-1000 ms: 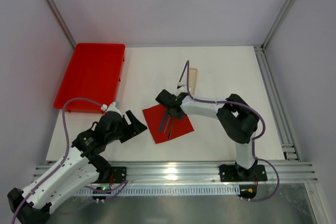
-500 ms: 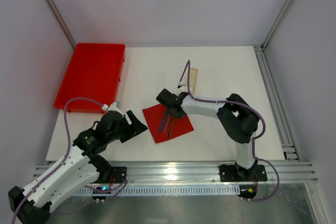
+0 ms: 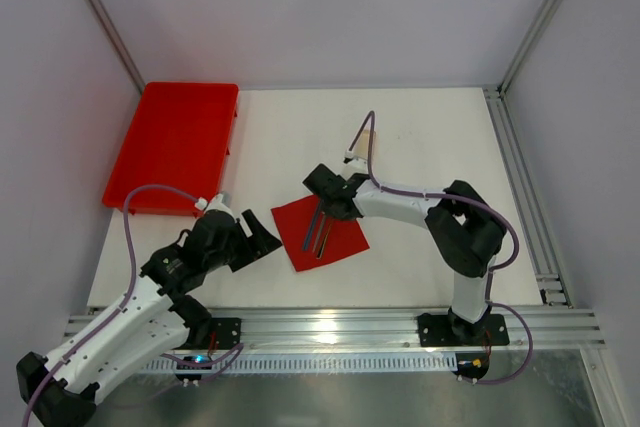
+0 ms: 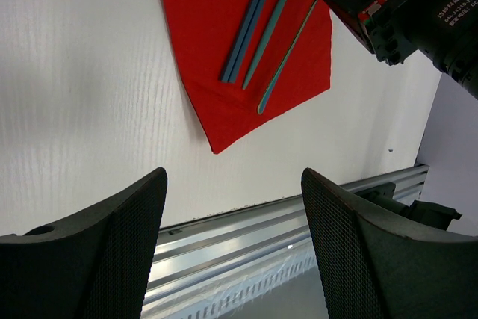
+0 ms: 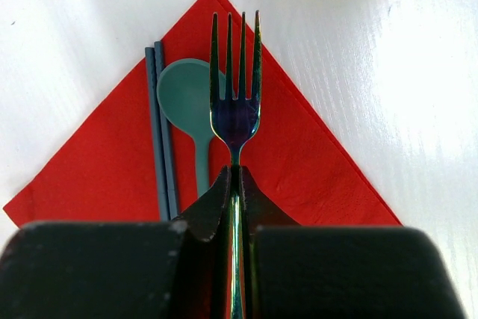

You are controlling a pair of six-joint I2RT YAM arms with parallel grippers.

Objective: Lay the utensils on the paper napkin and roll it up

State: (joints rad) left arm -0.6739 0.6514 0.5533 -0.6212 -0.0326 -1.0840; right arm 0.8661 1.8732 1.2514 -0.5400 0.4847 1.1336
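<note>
The red paper napkin (image 3: 335, 239) lies flat on the white table between the two arms. Three utensils are over it: a pair of chopsticks (image 5: 160, 136), a spoon (image 5: 188, 93) and a fork (image 5: 235, 106). My right gripper (image 5: 235, 173) is shut on the fork's handle, and its tines point away over the napkin. In the left wrist view the fork (image 4: 287, 54) slants down from the right gripper (image 4: 373, 5) beside the chopsticks (image 4: 250, 24). My left gripper (image 3: 262, 237) hangs open and empty left of the napkin (image 4: 224, 35).
A big red plastic tray (image 3: 175, 142) stands at the back left. A pale beige strip (image 3: 367, 147) lies behind the right gripper, partly crossed by its cable. The metal rail (image 4: 299, 222) runs along the table's near edge.
The right jaws have closed fully on the fork's handle. The right arm has shifted slightly to the right and back. The left arm has barely moved.
</note>
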